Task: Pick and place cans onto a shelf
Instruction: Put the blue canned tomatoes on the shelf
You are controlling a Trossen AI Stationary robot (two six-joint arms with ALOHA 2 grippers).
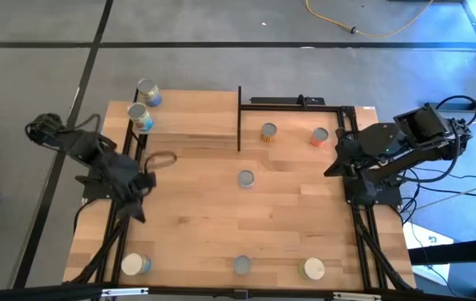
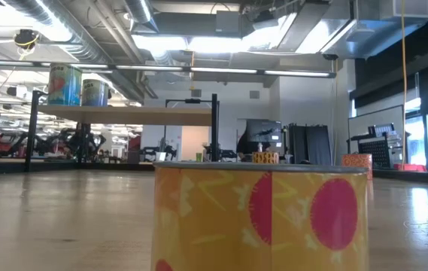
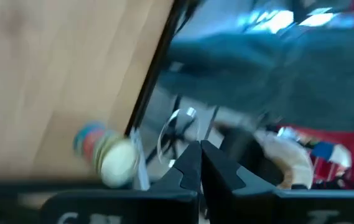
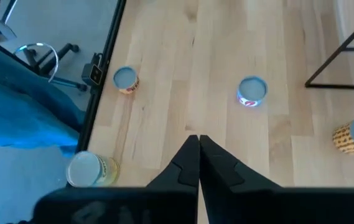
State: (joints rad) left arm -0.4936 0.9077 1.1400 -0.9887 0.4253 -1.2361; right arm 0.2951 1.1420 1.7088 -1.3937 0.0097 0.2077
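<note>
Shelf (image 1: 189, 125): raised over the table's (image 1: 221, 226) far-left corner, two cans (image 1: 143, 105) standing on its left end, well beyond the left fingers.
Left fingers (image 3: 200, 163): clenched, empty.
Right fingers (image 4: 198, 155): clenched, empty; six cans (image 4: 252, 91) scattered on the table ahead of them.

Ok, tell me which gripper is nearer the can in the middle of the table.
Judging by the high view, the right is nearer. The right gripper sits off to one side of the middle can; the left gripper sits off to the other side.
</note>
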